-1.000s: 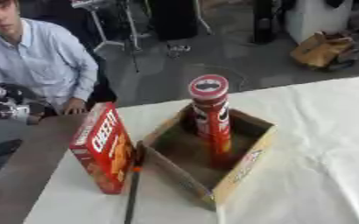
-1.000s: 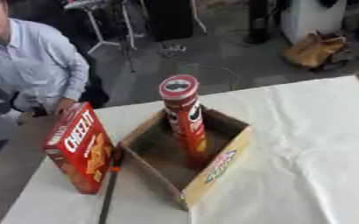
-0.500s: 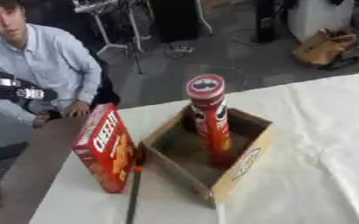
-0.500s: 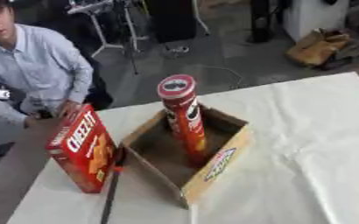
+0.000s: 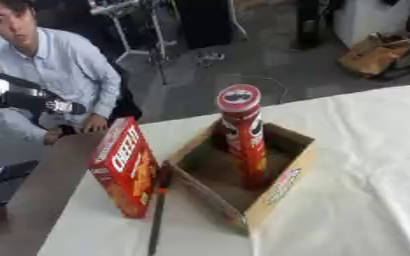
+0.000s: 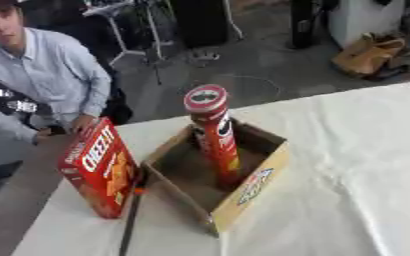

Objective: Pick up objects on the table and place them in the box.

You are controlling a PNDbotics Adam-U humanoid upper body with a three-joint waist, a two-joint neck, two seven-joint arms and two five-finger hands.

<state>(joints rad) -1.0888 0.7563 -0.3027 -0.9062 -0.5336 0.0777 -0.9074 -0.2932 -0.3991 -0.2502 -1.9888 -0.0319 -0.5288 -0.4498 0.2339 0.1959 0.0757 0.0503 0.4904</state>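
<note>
A red Pringles can [image 5: 243,135] stands upright inside the open cardboard box [image 5: 283,185] at the middle of the table. Just left of the box a red Cheez-It box [image 5: 125,165] stands on end, leaning slightly. A thin dark stick with an orange part [image 5: 156,220] lies on the cloth between them, running toward the front edge. My left arm comes in at the left edge, above and behind the Cheez-It box. Its black and silver hand [image 5: 61,106] is blurred and apart from every object. My right hand does not show.
A white cloth [image 5: 357,165] covers the table, with open cloth to the right of the box. A bare brown strip of table [image 5: 33,200] runs along the left side, with a dark flat thing [image 5: 3,180] at its edge.
My left arm has come further in from the left edge. The can, both boxes and the stick have stayed put.
</note>
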